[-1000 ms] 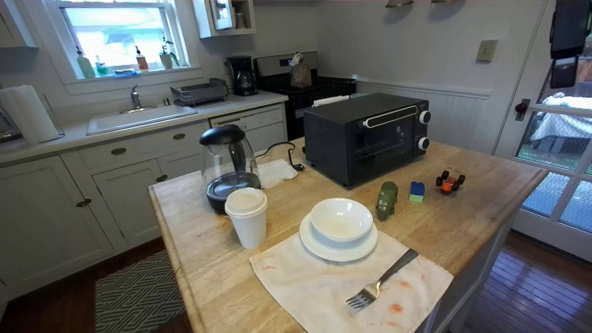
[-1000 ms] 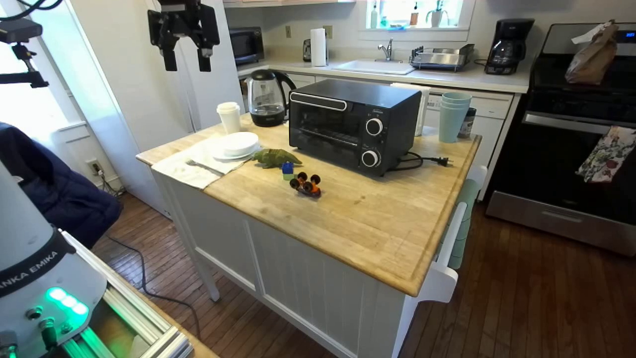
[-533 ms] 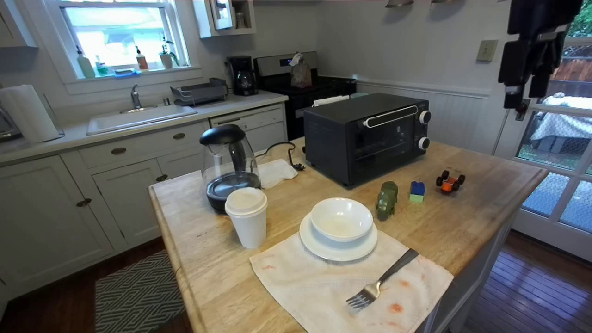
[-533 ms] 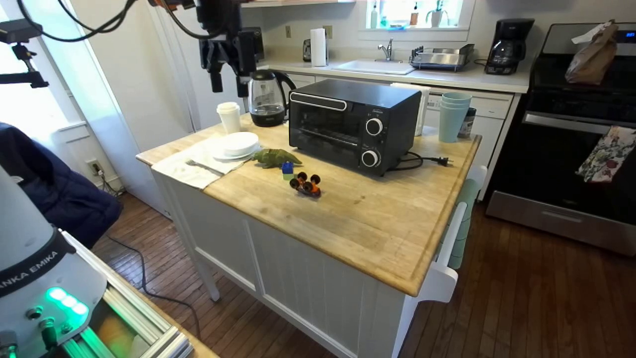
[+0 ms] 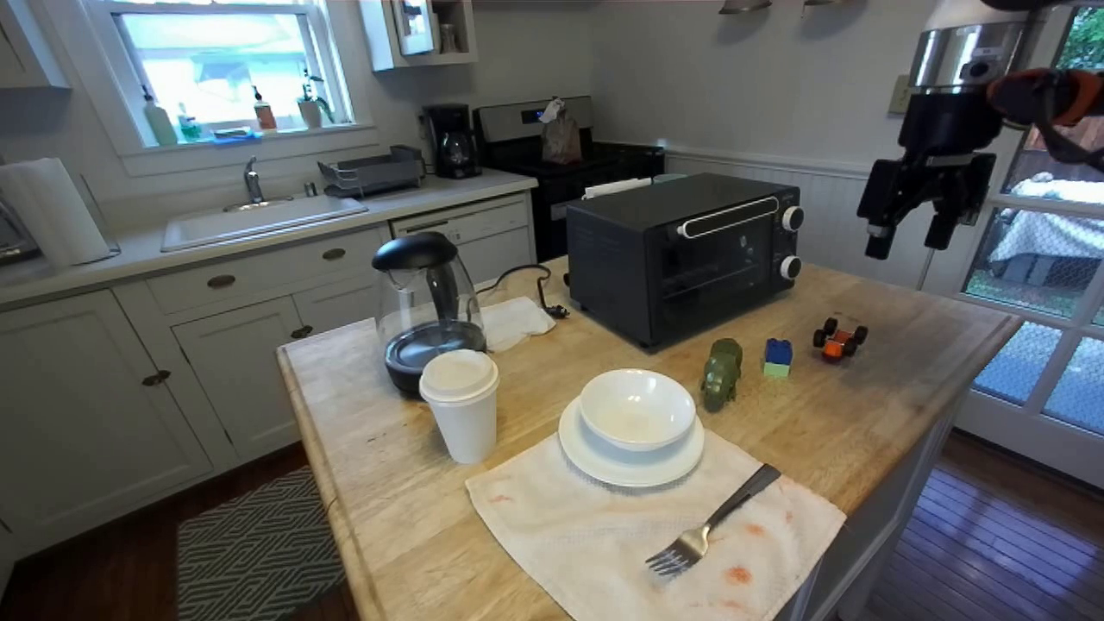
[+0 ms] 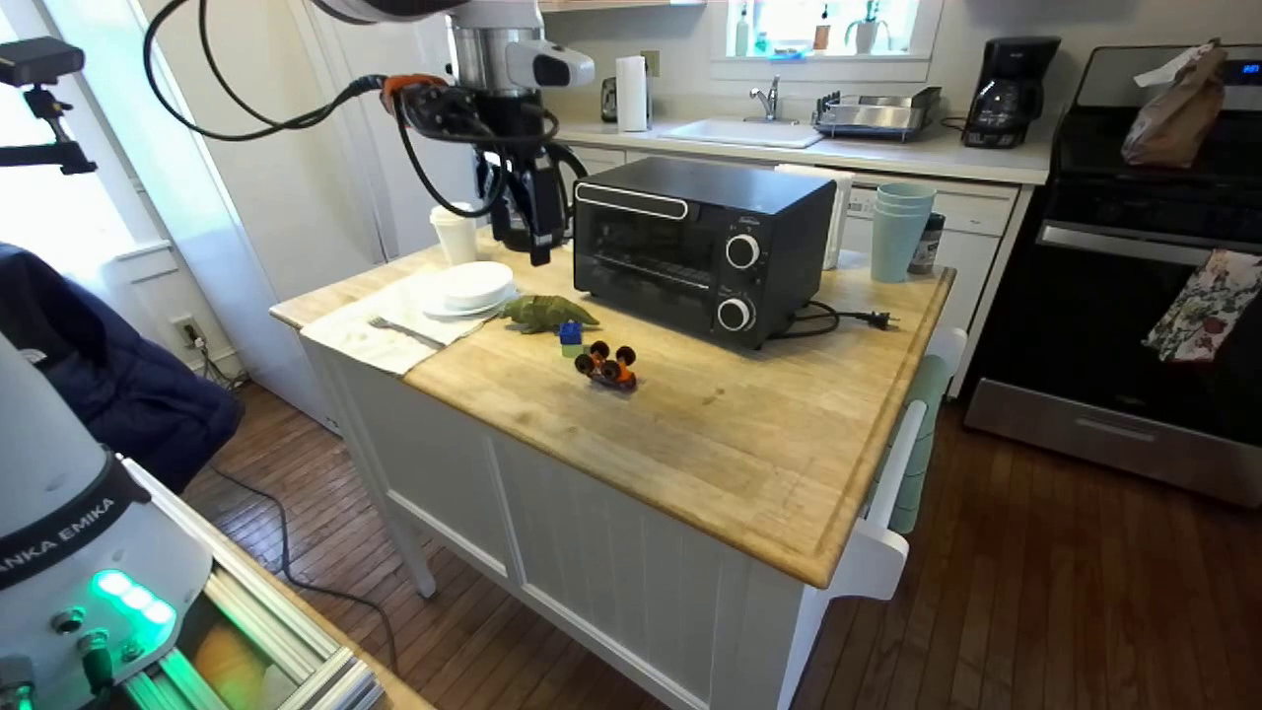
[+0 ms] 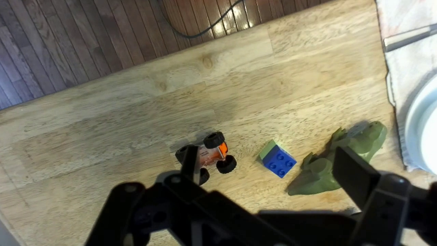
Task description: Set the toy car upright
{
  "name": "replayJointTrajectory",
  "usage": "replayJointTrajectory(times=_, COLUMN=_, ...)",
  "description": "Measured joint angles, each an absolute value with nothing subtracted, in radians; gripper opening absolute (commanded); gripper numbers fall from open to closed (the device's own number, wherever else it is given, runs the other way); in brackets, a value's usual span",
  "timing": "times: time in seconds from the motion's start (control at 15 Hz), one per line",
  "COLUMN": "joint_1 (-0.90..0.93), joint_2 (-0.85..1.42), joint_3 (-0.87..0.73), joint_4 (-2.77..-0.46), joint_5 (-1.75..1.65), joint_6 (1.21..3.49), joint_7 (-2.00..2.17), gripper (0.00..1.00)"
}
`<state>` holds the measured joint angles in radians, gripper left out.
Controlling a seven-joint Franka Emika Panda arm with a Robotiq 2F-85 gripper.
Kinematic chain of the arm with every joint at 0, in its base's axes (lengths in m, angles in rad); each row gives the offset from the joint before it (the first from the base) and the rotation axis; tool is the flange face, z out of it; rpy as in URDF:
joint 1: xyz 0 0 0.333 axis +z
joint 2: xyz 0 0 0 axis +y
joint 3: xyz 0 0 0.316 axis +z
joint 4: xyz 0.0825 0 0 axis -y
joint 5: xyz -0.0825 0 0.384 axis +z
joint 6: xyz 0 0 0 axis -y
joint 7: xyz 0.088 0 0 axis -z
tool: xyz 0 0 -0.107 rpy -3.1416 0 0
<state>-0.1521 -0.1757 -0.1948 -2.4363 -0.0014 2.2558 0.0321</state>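
Note:
The toy car (image 5: 835, 347) is small and orange with big black wheels. It lies upside down on the wooden table, wheels up, in both exterior views (image 6: 608, 369). In the wrist view its orange underside (image 7: 209, 155) faces the camera, and a finger hides part of it. My gripper (image 5: 909, 243) is open and empty, well above the table. In the wrist view the gripper's fingers (image 7: 268, 157) stand wide apart, the left one overlapping the car and the right one overlapping the green toy dinosaur.
A blue-and-green block (image 7: 280, 161) stands beside the car, and the green dinosaur (image 7: 321, 172) lies beyond it. The black toaster oven (image 5: 681, 259) stands behind them. A bowl (image 5: 638, 410) on a plate, a fork (image 5: 716, 522), a cup (image 5: 461, 405) and a kettle (image 5: 431, 310) share the table (image 6: 730, 444).
The arm has swung in from the edge of view and come down over the table, towards the toys. The gripper stays open. The car and the other objects have not moved.

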Motion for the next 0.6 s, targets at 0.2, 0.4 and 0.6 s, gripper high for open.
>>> replayJointTrajectory(times=0.2, joint_1=-0.155, joint_2=-0.117, joint_3=-0.213, joint_4=-2.445, joint_5=0.057, joint_6=2.349, joint_7=-0.001, gripper=1.0)
replayJointTrajectory(times=0.4, joint_1=-0.157, joint_2=-0.066, joint_3=-0.226, joint_4=-2.44, joint_5=0.09, joint_6=2.365, joint_7=-0.05, gripper=1.0)
replayJointTrajectory(times=0.6, joint_1=-0.157, joint_2=-0.057, joint_3=-0.226, joint_4=-2.433, joint_5=0.092, joint_6=2.366, joint_7=-0.052, gripper=1.0)
